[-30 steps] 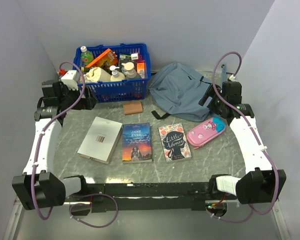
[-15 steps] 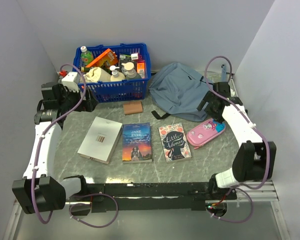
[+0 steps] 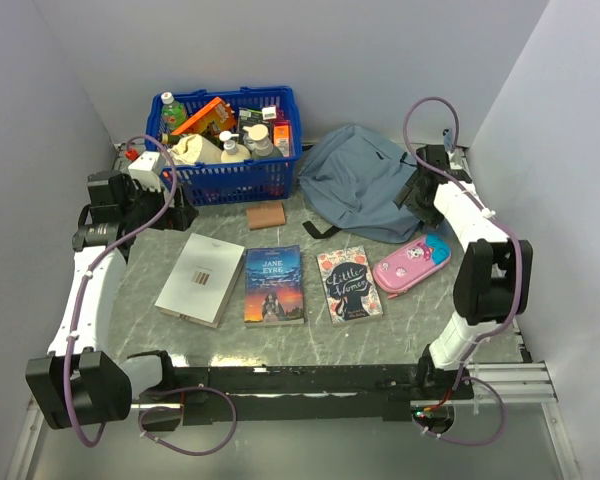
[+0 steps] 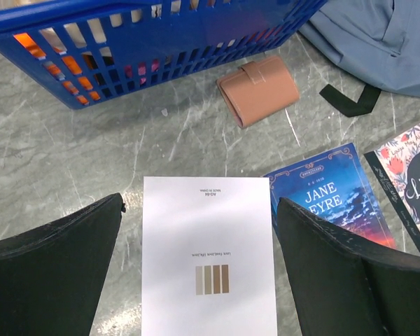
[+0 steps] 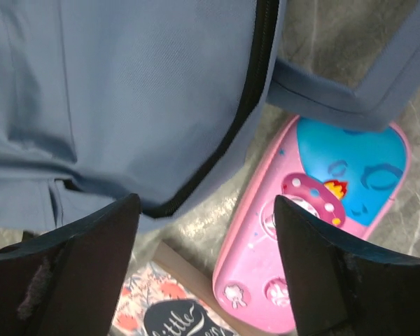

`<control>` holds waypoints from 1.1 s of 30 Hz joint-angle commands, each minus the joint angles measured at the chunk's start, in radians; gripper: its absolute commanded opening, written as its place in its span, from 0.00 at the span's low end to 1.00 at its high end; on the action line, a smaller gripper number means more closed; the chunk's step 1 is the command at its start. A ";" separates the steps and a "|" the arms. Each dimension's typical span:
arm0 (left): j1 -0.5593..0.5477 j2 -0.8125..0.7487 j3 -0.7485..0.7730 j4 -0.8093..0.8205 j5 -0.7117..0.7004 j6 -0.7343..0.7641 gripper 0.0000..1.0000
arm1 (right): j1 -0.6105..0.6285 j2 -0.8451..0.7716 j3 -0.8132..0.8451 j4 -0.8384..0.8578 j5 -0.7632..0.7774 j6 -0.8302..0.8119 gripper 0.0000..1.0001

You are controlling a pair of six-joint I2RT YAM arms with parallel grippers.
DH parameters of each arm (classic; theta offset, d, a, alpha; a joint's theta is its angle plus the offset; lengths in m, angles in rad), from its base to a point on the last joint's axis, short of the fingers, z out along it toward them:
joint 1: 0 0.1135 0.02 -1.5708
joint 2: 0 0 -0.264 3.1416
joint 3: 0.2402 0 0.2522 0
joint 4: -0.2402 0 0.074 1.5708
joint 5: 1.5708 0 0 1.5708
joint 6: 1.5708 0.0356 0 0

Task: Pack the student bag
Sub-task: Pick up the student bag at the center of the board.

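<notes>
The student bag (image 3: 358, 183), a soft grey-blue backpack with dark zipper lines, lies flat at the back right of the table. In the right wrist view the student bag (image 5: 126, 91) fills the upper left. My right gripper (image 3: 416, 192) hovers over the bag's right edge, and in its own view the right gripper (image 5: 206, 260) is open, nothing between its fingers. My left gripper (image 3: 172, 208) hangs open above the white book (image 3: 197, 278). In the left wrist view the left gripper (image 4: 199, 269) straddles the white book (image 4: 206, 259) without touching it.
A blue basket (image 3: 230, 172) of bottles and packets stands at the back left. A tan wallet (image 3: 266, 214) lies in front of it. A Jane Eyre book (image 3: 274, 285), a Little Women book (image 3: 348, 284) and a pink pencil case (image 3: 412, 263) lie in a row.
The right arm has lowered and turned its gripper at the bag's right edge. The left wrist has hardly moved.
</notes>
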 commanded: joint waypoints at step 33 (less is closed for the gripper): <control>0.004 -0.105 -0.020 -0.011 0.014 0.015 0.96 | 0.195 0.039 0.871 -0.201 0.034 -0.006 0.00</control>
